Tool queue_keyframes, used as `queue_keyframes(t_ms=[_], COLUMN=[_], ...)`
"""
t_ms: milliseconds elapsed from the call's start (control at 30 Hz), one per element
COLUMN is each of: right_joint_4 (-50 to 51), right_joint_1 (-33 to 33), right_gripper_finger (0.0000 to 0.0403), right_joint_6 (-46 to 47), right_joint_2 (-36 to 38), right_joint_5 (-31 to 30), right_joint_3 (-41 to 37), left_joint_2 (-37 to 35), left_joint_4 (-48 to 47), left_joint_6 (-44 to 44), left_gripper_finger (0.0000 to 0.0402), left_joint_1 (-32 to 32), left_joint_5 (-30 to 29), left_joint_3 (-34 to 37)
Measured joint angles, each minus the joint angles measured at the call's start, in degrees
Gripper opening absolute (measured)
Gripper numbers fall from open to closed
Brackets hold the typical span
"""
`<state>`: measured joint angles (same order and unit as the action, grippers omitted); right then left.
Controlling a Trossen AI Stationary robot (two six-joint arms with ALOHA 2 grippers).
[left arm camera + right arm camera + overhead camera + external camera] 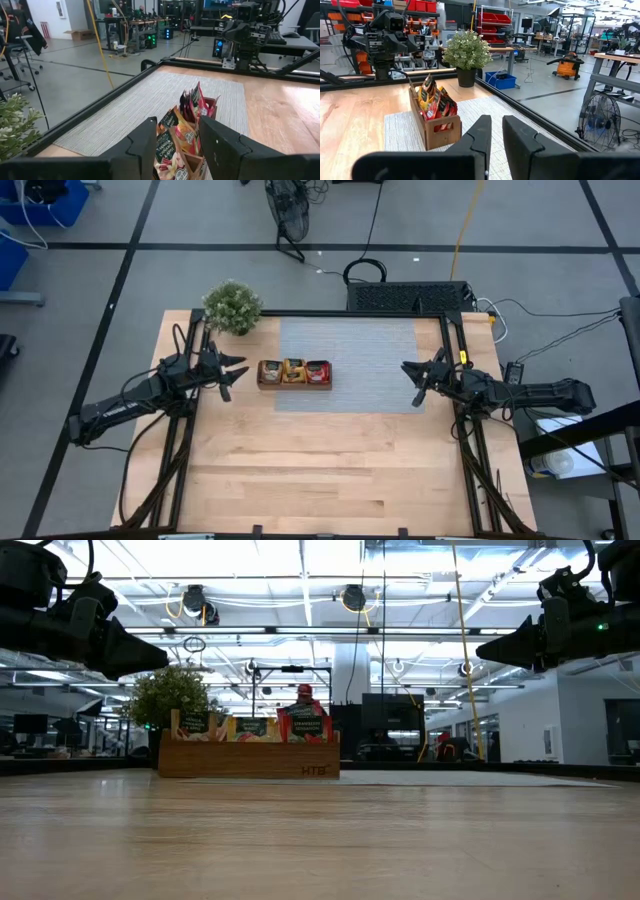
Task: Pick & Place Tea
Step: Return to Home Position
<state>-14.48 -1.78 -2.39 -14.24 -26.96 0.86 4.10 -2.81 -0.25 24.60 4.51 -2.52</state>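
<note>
We see the tea [294, 370] standing upright in a brown wooden tray [294, 386] a little left of the frame's centre in the high view. The dark green sachets [270, 370] are in the tray's left compartment, the orange ones [294, 369] in the middle and the red ones [318, 370] in the right. The tray sits on the left part of a grey mat [370, 360] that covers the upper middle of the wooden table [320, 470]. We find no sachet lying loose on the mat or the table. The left gripper [236, 378] hangs just left of the tray, apart from it and pointing toward it. Its fingers are partly open with nothing between them, and its wrist view looks through the gap at the sachets. The right gripper [410, 383] is at the right edge of the mat, well apart from the tray and facing it. Its fingers are parted by a narrower gap and also hold nothing. In the low view both grippers sit high in the upper corners, clear of the table top. A small potted plant [232, 307] stands at the table's upper left corner, above the left gripper.
</note>
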Motion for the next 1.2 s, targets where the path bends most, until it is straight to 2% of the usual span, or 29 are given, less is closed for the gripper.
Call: queue_keyframes(t_ms=[1200], right_joint_4=[-0.01], right_joint_1=[0.0], right_gripper_finger=[0.0045], right_joint_6=[0.02], right_joint_2=[0.0], right_joint_5=[0.02], right_joint_3=[0.0], left_joint_2=[0.0], left_joint_4=[0.0], left_joint_6=[0.0], left_gripper_finger=[0.0148], left_joint_1=[0.0], left_joint_5=[0.02], left_joint_3=[0.0])
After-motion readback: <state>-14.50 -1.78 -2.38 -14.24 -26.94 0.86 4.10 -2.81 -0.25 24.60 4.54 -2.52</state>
